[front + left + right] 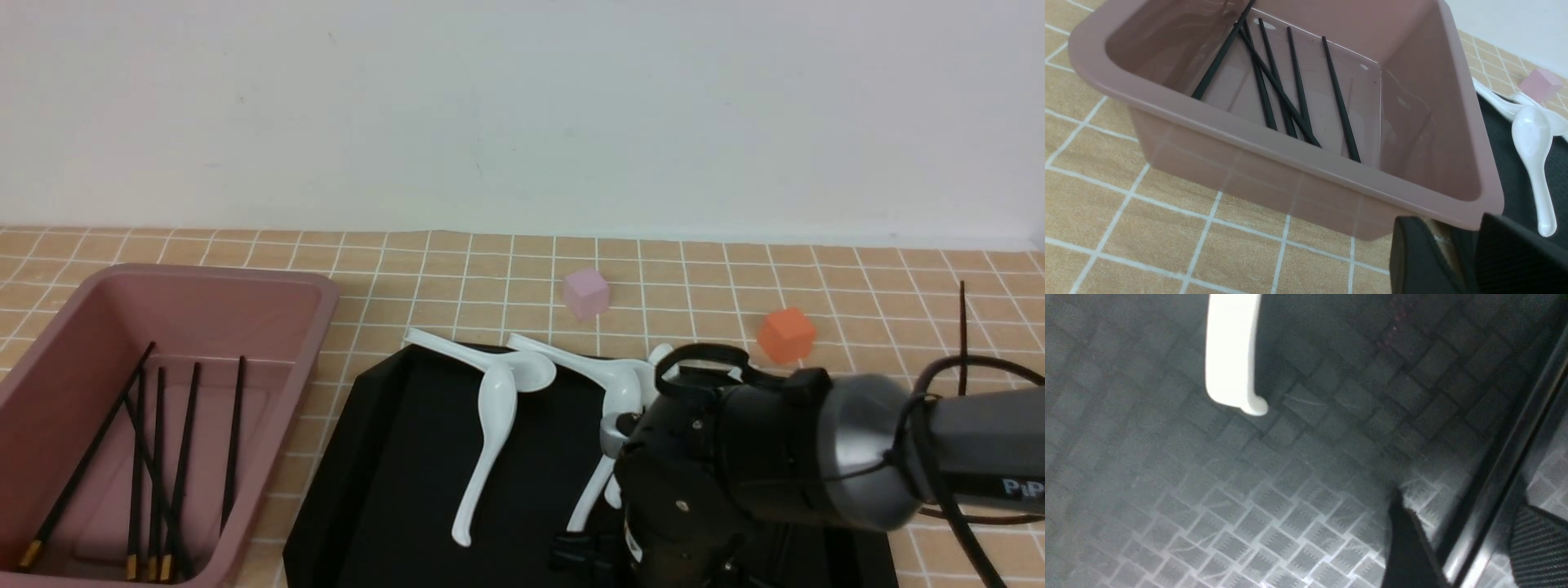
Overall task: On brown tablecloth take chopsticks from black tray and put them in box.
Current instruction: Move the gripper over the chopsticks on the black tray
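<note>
Straddling a chopstick (1506, 457) lying on the black tray (1249, 498), we are holding the right gripper (1459, 522) with jaws spread, a finger on each side. Our left gripper (1447, 228) is hovering by the box (1290, 151), jaws parted and empty; six chopsticks (1299, 81) are lying inside.

From where I stand, a plain, matte, off-white painted wall (522, 106) fills the whole upper part of the front view from side to side, marked only by a few faint scuffs and one thin scratch near its middle. It comes straight down to the far edge of the wide, flat desk (816, 249), where a slightly paler strip runs along its foot, clearest towards the right. The light is soft and even, and a corner of the same wall (1515, 20) shows in the left wrist view.
</note>
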`<control>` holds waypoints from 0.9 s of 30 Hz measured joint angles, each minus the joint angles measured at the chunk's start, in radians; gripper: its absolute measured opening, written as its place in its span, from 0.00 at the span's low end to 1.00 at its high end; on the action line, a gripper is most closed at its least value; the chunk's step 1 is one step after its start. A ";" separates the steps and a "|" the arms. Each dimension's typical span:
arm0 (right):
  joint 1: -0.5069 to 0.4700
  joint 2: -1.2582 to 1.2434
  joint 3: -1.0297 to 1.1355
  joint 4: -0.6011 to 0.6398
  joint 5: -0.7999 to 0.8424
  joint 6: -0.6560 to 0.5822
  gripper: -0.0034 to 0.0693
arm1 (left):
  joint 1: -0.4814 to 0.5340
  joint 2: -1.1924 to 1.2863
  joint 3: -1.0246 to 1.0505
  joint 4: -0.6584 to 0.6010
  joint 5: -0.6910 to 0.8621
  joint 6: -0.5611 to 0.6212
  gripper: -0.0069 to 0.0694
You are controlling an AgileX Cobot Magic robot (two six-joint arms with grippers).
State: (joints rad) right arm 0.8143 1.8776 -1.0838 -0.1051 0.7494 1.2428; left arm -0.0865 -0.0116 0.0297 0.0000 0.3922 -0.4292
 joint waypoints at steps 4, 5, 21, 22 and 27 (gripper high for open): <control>0.000 0.005 -0.003 0.000 0.008 0.000 0.43 | 0.000 0.000 0.000 0.000 0.000 0.000 0.40; 0.000 0.005 -0.004 0.000 0.012 0.000 0.38 | 0.000 0.000 0.000 0.000 0.000 0.000 0.40; 0.000 -0.130 0.005 -0.032 0.253 0.000 0.22 | 0.000 0.000 0.000 0.000 0.000 0.000 0.40; 0.000 -0.162 0.005 -0.034 0.265 0.000 0.22 | 0.000 0.000 0.000 0.000 0.000 0.000 0.40; 0.000 -0.307 -0.051 -0.038 0.244 -0.024 0.22 | 0.000 0.000 0.000 0.000 0.000 0.000 0.40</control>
State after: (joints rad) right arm 0.8143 1.5711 -1.1349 -0.1430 0.9930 1.2191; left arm -0.0865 -0.0116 0.0297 0.0000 0.3922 -0.4292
